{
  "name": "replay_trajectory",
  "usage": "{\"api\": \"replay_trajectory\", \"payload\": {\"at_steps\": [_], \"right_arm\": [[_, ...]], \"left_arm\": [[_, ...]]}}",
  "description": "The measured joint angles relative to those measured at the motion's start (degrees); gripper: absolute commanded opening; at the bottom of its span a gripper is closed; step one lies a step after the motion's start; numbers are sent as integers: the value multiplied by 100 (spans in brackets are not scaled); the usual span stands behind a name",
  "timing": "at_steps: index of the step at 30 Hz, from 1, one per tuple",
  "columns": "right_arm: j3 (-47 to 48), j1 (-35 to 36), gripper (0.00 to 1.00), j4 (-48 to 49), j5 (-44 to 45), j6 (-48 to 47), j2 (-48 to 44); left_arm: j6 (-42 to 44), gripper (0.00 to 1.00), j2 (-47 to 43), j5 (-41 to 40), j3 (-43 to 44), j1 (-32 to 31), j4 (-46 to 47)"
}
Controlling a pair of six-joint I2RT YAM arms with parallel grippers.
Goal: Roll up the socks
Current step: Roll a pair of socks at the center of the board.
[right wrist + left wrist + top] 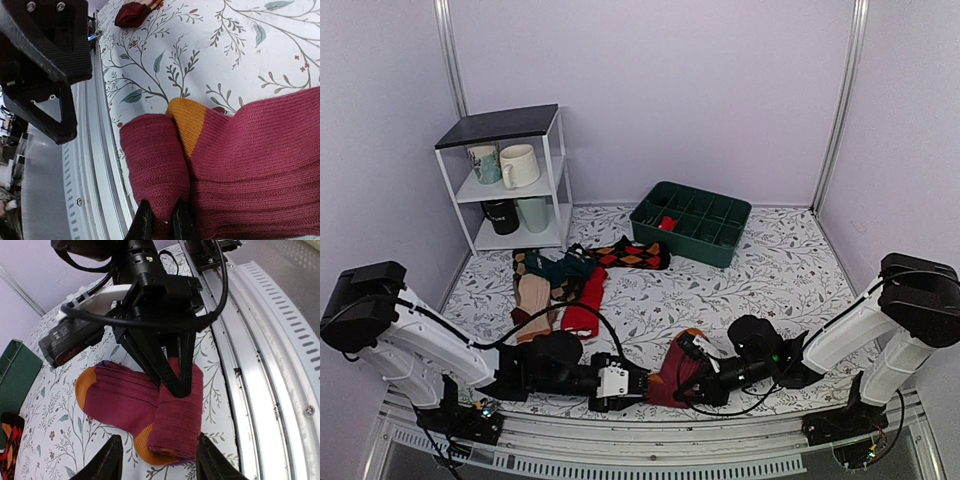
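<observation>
The maroon socks [672, 372] with orange heel and toe lie near the table's front edge, one end rolled into a short thick roll [176, 425]. My right gripper [162, 223] is shut on that roll [155, 165], its fingers [172, 380] pinching it from above. My left gripper [161, 462] is open, its fingertips [111, 460] standing on either side of the roll's end without touching it. The orange toe [85, 385] lies flat on the cloth. In the top view the two grippers [638, 385] meet at the socks.
More socks lie in a pile at the back left: red [585, 305], brown striped [532, 298], teal [565, 268], argyle [632, 255]. A green divided tray [692, 235] sits at the back. A white shelf [505, 125] holds mugs. The metal rail [260, 370] runs close beside the roll.
</observation>
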Motion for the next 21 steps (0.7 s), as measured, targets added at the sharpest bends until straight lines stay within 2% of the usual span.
{"api": "replay_trajectory", "payload": {"at_steps": [9, 21], "right_arm": [[140, -437, 0, 26, -1005, 994, 343], [177, -527, 0, -28, -1360, 1134, 446]], "left_arm": [[846, 55, 1047, -452, 219, -240, 501], [1078, 53, 1366, -490, 348, -273, 581]]}}
